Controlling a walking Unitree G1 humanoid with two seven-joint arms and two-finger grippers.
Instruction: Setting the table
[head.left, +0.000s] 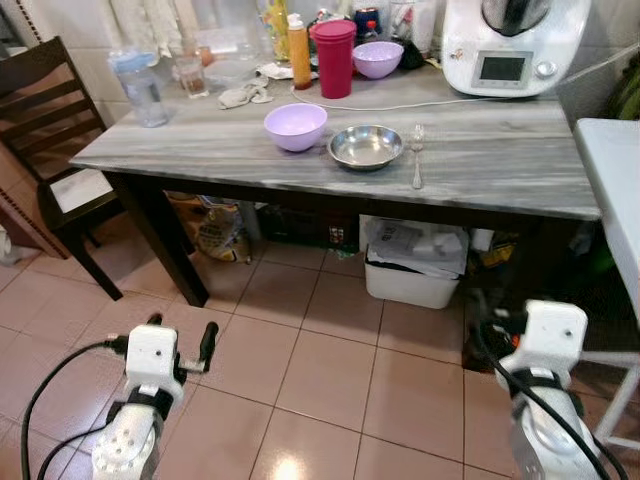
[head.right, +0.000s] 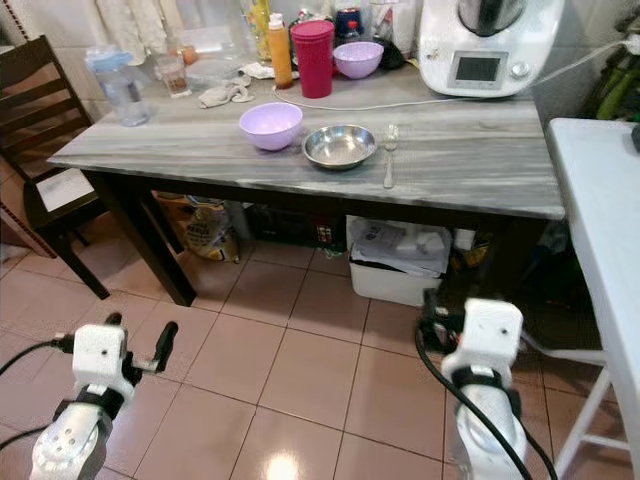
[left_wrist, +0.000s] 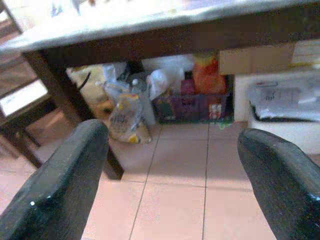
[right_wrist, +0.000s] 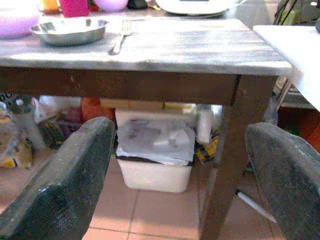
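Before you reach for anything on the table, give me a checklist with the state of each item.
1. Left claw open, holding nothing: ok.
2. Right claw open, holding nothing: ok.
3. Claws at table height: not ok, both hang low over the floor tiles.
4. Fork lies free, just beside the steel bowl: ok.
5. Purple bowl upright near the front edge: ok.
6. White cable clear of the place setting: ok, it runs behind the bowls.
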